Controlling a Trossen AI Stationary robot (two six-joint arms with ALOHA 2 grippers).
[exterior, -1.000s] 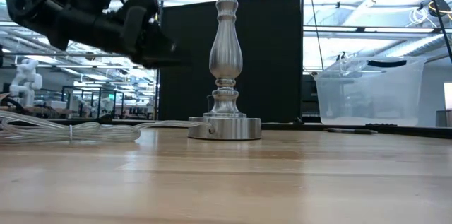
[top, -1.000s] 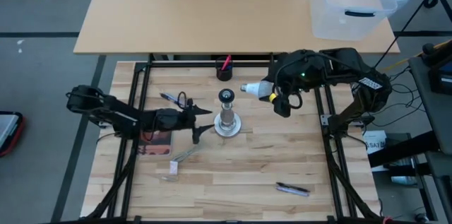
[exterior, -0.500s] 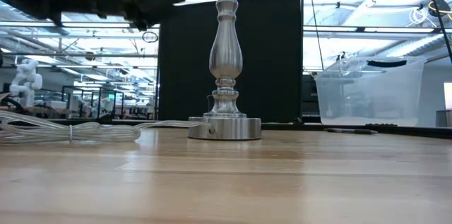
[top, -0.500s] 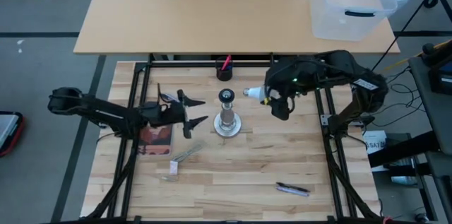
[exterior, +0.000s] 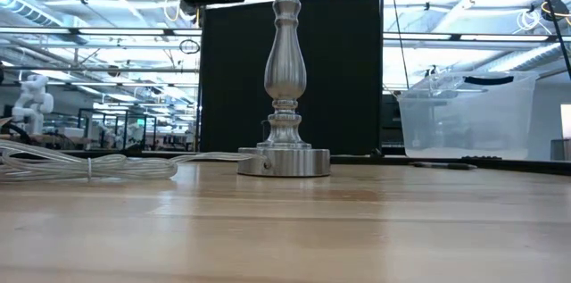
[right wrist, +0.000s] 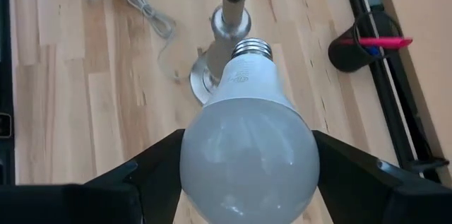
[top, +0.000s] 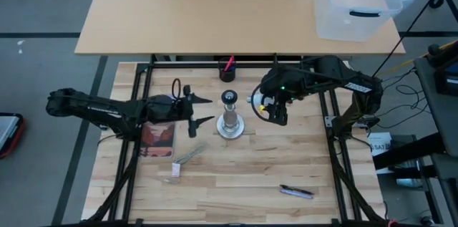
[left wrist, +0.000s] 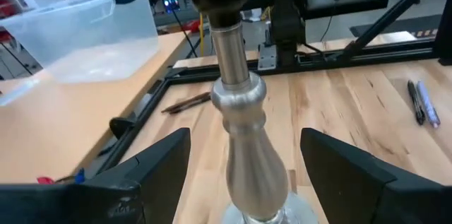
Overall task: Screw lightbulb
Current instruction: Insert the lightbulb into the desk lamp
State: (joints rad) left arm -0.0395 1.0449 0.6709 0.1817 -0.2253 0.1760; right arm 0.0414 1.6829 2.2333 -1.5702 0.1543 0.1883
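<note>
The right gripper (top: 266, 105) holds the lightbulb (right wrist: 246, 150) at three o'clock of the lamp stand (top: 230, 116) — approach step; next, align base over socket. The left gripper (top: 195, 110) waits partly open at nine.

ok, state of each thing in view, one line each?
lightbulb: held in the right claw, screw base pointing at the socket, not yet in.
lamp stand: upright on the table, socket empty.
left claw: open, fingers short of the stand's post, not touching.
clear bin: on the far table.
</note>
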